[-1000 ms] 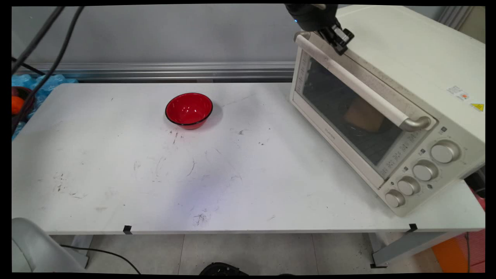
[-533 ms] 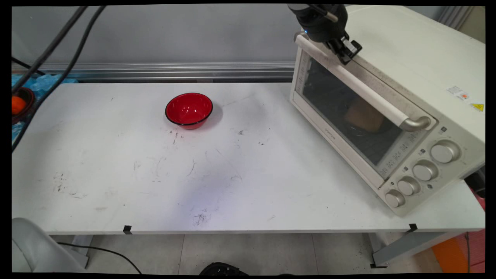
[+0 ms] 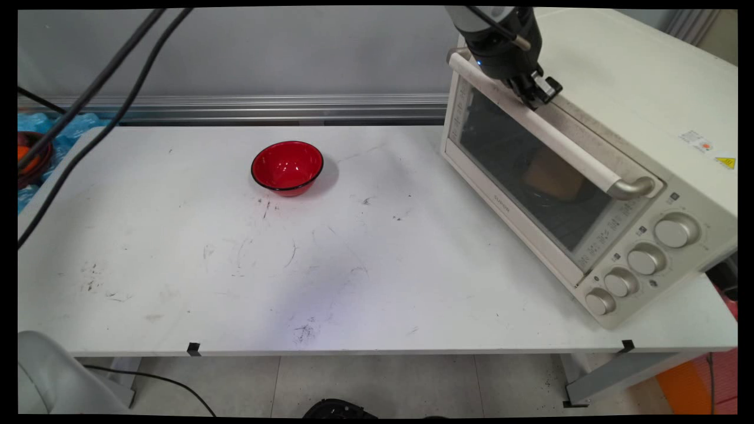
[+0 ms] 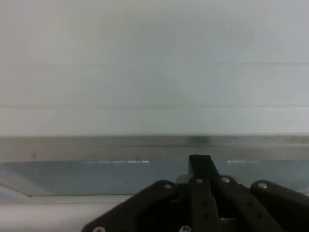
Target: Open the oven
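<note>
Two things stood on the white desk (image 3: 177, 265): a red bowl (image 3: 287, 166) toward the far middle, empty so far as could be seen, and a cream toaster oven (image 3: 618, 88) at the right end, its door shut. The black jaws hung at the oven's upper far corner, just above the far end of the long door handle (image 3: 565, 147) and close against the strip between the handle and the oven's top; whether they touched either could not be told. They looked clenched, tips met in the middle, with nothing seen between them (the hand view showed only a pale surface, a grey band and the black linkage). Behind the dark door glass (image 3: 500, 141) a brownish thing (image 3: 551, 174) sat inside the oven, too dim to name. Four knobs (image 3: 646, 259) ran along the oven's near end. Compared with a second ago, the jaws had come lower and a little to the right along the handle, and the black cables (image 3: 106, 88) at the upper left had swung rightward; bowl and oven lay as before.
</note>
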Motion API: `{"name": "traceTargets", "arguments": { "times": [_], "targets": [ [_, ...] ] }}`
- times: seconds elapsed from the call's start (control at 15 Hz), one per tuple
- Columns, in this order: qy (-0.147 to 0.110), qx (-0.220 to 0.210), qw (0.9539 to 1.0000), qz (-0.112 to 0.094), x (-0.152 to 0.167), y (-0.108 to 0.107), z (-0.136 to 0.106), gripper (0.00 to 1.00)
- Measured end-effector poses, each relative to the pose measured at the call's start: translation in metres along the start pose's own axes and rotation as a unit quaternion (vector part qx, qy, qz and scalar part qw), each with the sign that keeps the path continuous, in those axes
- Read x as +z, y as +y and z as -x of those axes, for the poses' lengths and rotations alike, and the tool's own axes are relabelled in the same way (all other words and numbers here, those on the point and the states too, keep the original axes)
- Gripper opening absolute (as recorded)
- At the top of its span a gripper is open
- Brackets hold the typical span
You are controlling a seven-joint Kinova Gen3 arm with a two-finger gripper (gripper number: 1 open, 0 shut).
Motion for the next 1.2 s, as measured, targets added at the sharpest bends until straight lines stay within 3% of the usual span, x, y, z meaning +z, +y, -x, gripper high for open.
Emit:
{"name": "traceTargets", "arguments": {
  "times": [1.2],
  "targets": [
    [-0.030,0.006,0.9994,-0.013,0.011,0.009,0.026,0.00]
  ]
}}
